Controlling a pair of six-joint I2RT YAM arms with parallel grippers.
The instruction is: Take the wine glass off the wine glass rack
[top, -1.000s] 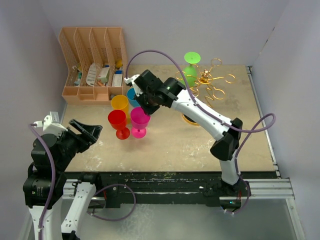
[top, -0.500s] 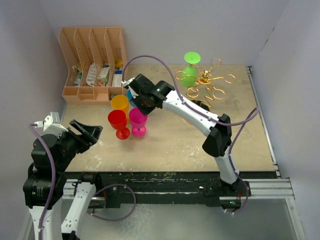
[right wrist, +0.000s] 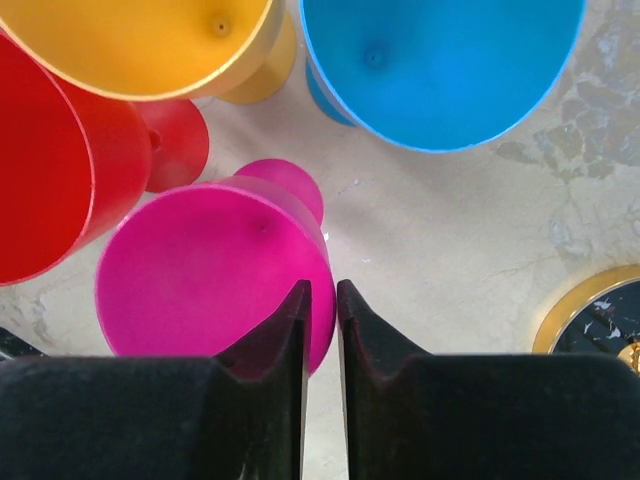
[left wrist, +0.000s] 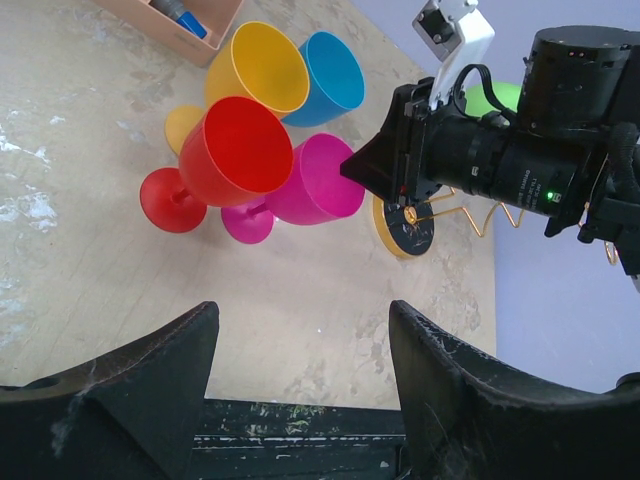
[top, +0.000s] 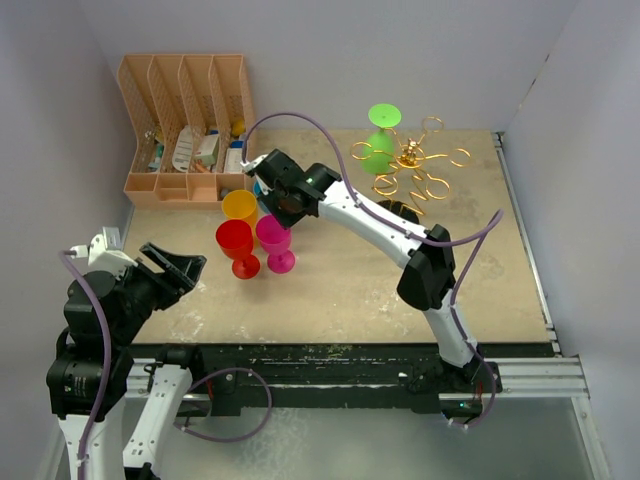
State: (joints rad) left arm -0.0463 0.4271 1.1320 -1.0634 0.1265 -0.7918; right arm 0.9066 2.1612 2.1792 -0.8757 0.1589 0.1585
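On the beige table [top: 350, 290], the right gripper [right wrist: 321, 288] straddles the rim of the magenta glass [right wrist: 200, 275] (pinching or not, unclear); the left gripper [left wrist: 300, 310] hangs spread wide, empty.

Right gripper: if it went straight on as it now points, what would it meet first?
Probably the pink glass: its rim lies at the right gripper; depth is unclear, so it might miss.

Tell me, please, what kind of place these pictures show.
Most likely a robotics lab test cell, not a home: a left arm and a right arm are mounted on a metal rail at the table edge, plain walls box the table in, and bright glasses stand as props.
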